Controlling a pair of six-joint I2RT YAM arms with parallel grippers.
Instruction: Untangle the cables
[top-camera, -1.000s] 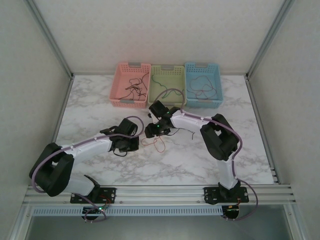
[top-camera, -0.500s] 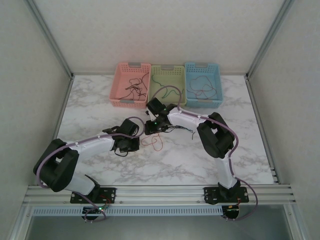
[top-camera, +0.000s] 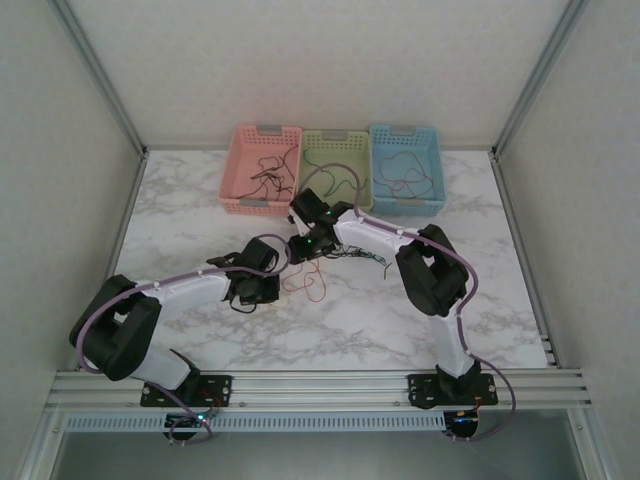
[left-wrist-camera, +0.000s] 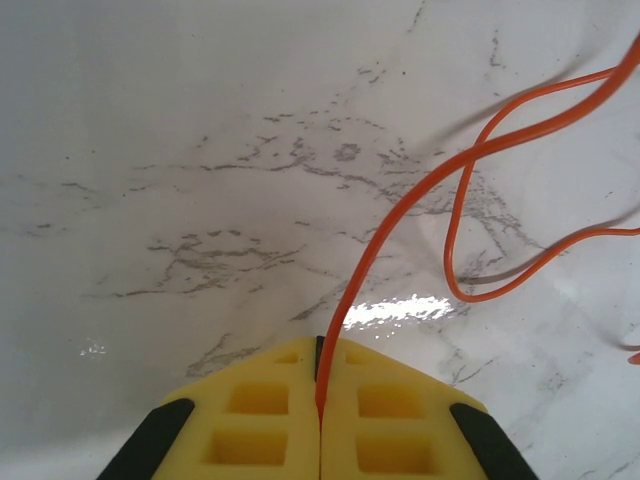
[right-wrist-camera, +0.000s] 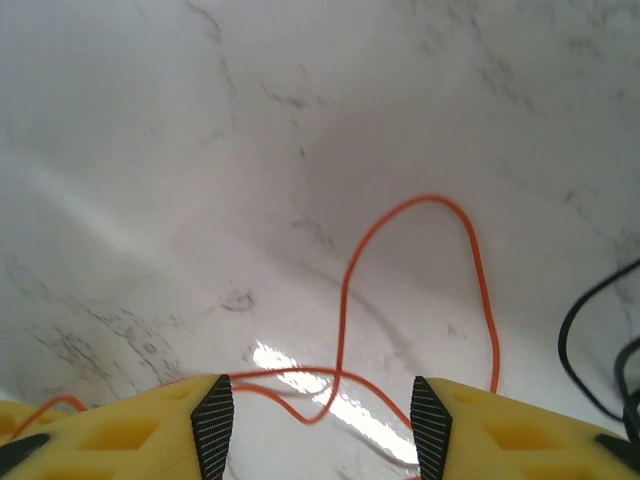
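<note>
An orange cable (top-camera: 311, 285) lies in loops on the marble table between the two arms. My left gripper (left-wrist-camera: 320, 345) is shut on one end of this orange cable (left-wrist-camera: 400, 215), which runs out from between its yellow fingers. In the top view the left gripper (top-camera: 270, 290) sits just left of the loops. My right gripper (right-wrist-camera: 322, 400) stands open above the table, with loops of the orange cable (right-wrist-camera: 345, 290) lying under the gap. In the top view the right gripper (top-camera: 300, 244) is just beyond the loops. A black cable (right-wrist-camera: 590, 330) curls at the right edge.
Three baskets stand at the back: pink (top-camera: 262, 206), green (top-camera: 335, 138) and blue (top-camera: 405, 208), with thin cables in each. A small bunch of dark and green cables (top-camera: 372, 260) lies beside the right forearm. Metal frame posts line both sides of the table.
The right gripper has shifted a little toward the back, uncovering more of the dark cables beside its forearm. The left gripper keeps its hold on the orange cable; its elbow moved slightly right.
</note>
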